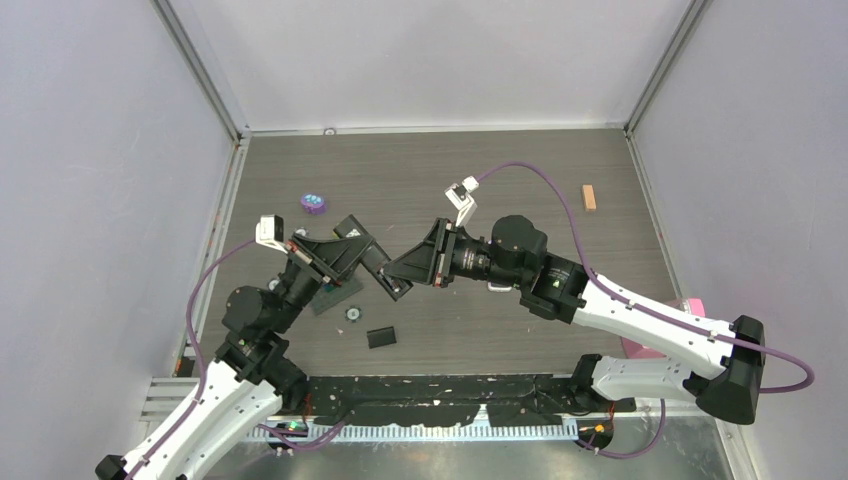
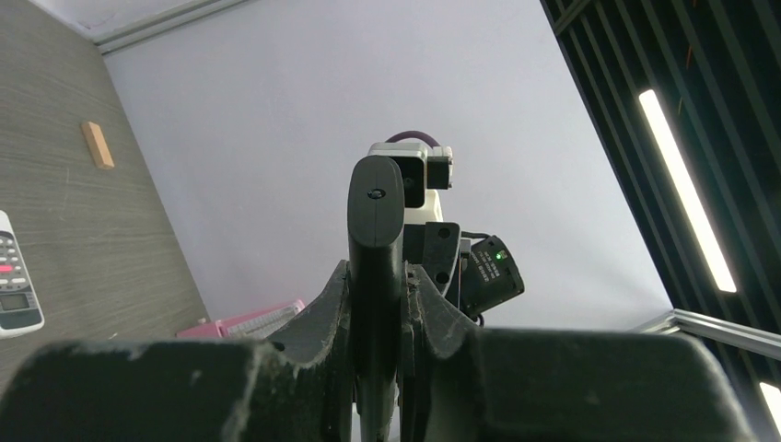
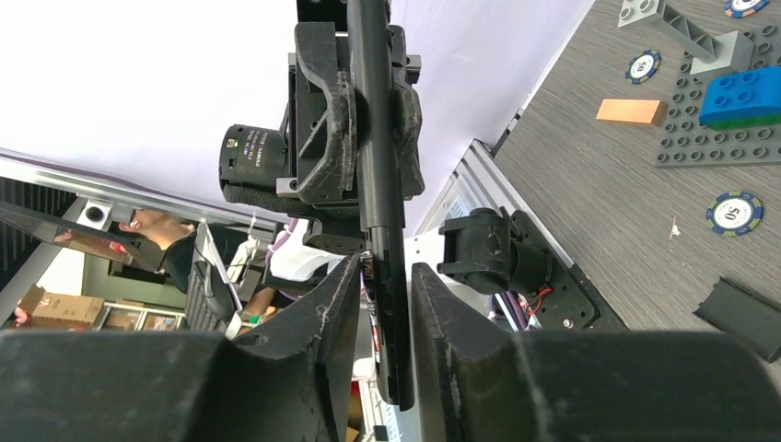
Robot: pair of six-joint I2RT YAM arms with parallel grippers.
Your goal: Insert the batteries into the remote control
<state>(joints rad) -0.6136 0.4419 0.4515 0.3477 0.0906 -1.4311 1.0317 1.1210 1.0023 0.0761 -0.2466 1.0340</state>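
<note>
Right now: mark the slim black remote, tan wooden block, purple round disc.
Slim black remote (image 2: 375,249): left wrist view, narrow side.
Tan wooden block (image 1: 589,197): top view, top face.
Purple round disc (image 1: 314,204): top view, centre.

50 on a blue-and-white poker chip (image 3: 734,213), 50 on a second chip (image 3: 643,66)

The left claw (image 2: 378,308) clamps its dark fingers (image 2: 322,318) on a slim black plastic remote control (image 2: 375,212), seen edge-on and standing upright. On the grey wood-grain worktop (image 2: 83,221), a small tan wooden block (image 2: 97,145) lies near the wall edge. A white buttoned remote (image 2: 17,276) is cut off at the left.
</note>
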